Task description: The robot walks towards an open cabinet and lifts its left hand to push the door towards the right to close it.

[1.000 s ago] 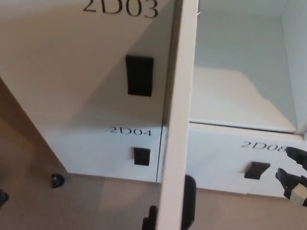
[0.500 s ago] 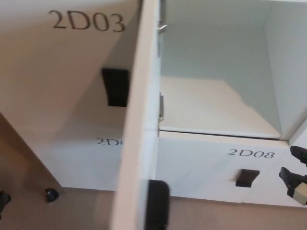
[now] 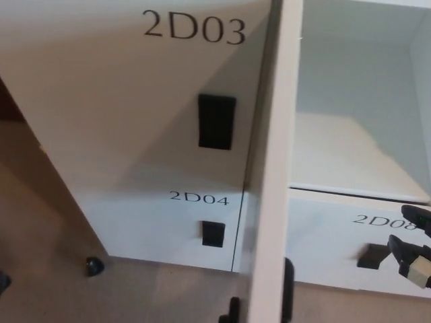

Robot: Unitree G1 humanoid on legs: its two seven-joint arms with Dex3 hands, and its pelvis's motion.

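Still open: the door (image 3: 273, 202) stands edge-on to you, with the compartment (image 3: 357, 134) to its right uncovered.

Compared with half a second ago the whole view has swung, so the door edge now sits further right; that is camera motion, and the door looks no closer to shut. You can see the right hand (image 3: 412, 252) low at the right edge, fingers apart, holding nothing. Your left hand only just shows at the left edge, so the push has likely not begun.
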